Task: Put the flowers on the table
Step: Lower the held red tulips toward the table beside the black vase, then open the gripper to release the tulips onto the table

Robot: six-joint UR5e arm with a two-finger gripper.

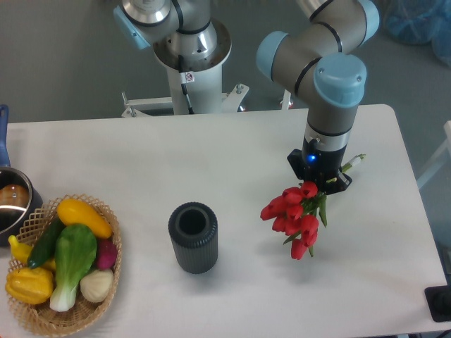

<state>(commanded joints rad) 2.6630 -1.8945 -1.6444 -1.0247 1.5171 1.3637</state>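
Far left edge: a dark pot (10, 204) with a blue handle, partly cut off by the frame; just beside it a wicker basket (42, 320) at the table's front-left corner, holding vegetables (67, 257) – yellow squash, green cucumber, bok choy, a yellow pepper, something white and something purple-red. Centre: 1 dark ribbed cylinder (192, 237) standing upright, open top facing up, well apart from basket and flowers. Right of centre: the flowers (294, 215) – red tulip heads bunched together, pointing down and toward the front, green leaves just visible; stems run up into the gripper (319, 182), stem ends poke out on its far right side. Gripper is clamped on the stems, fingers mostly hidden under the wrist; blue light lit on the wrist. Can't tell if the blooms touch the table (232, 151) or hang just above it. Arm comes in from the top right; robot base sits behind the table's far edge, top centre.
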